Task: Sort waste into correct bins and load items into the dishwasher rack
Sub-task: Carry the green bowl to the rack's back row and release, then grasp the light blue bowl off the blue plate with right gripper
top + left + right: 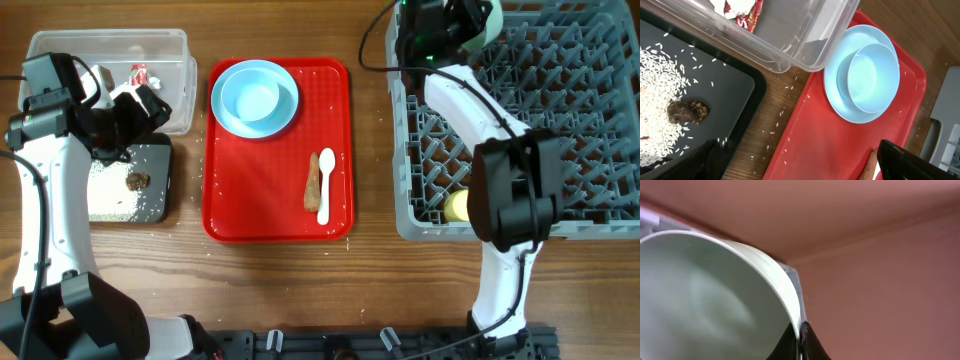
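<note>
The step in hand appeared to be the setting of the pale green bowl (488, 22) into the dishwasher rack (600, 228), at its far left corner; to do it well, I would judge that the bowl should go down slowly between the upright pegs, tilted so that the rim leans on a row of them, clear of the rack wall; the pinch should be loosened only when the pegs carry the weight, otherwise the bowl may roll or tip.

The right gripper (801, 341) was pressed together on the rim of this bowl, one dark finger at each side of the thin wall, and the bowl hung over the rack, not yet resting; the wrist view showed little else.

The left gripper (145, 103) hung over the black tray (735, 85), next to the clear tub (60, 45); its fingers were spread wide and held nothing.

The small yellow cup (457, 205) lay in the rack at the near left; the pale blue plate (288, 110) with the small blue bowl (250, 97) on it, the white spoon (324, 185) and the orange-brown stick (312, 182) waited on the red tray (250, 190).
</note>
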Robot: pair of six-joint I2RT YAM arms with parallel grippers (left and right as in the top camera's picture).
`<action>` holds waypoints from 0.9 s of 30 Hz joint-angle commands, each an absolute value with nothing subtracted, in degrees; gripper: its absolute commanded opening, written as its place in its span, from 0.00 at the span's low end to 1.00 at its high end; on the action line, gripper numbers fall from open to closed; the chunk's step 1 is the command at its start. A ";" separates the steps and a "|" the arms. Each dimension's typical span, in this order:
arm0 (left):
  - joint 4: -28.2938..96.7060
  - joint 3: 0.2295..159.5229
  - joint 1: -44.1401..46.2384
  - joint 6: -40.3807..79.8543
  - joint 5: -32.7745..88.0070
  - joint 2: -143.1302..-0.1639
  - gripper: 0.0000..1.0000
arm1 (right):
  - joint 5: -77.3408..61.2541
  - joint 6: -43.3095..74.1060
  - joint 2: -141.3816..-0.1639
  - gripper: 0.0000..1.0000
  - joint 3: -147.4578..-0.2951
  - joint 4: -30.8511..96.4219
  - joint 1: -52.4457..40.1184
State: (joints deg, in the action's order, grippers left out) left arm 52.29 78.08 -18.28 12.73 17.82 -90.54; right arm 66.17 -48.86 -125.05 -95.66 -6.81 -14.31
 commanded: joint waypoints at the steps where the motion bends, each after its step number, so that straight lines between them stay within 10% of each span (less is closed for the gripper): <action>1: 52.14 77.82 -18.13 12.23 17.69 -90.89 1.00 | 68.58 -50.78 -125.86 0.04 -95.92 -6.35 -13.91; 10: 52.14 77.82 -18.13 12.23 17.69 -90.89 1.00 | 66.30 -50.74 -126.17 0.05 -91.35 -6.33 -15.75; 12: 52.14 77.82 -18.13 12.23 17.69 -90.89 1.00 | 64.03 -48.53 -126.17 0.46 -91.37 -6.39 -17.28; 15: 52.14 77.82 -18.13 12.23 17.69 -90.89 1.00 | 60.49 -44.53 -126.17 0.77 -91.37 -6.15 -19.86; 22: 52.14 77.82 -18.13 12.23 17.69 -90.89 1.00 | 52.31 -34.11 -122.30 0.93 -91.59 -2.66 -22.94; 27: 52.14 77.82 -18.13 12.23 17.69 -90.89 1.00 | 3.46 -2.59 -107.53 1.00 -91.59 15.16 -23.77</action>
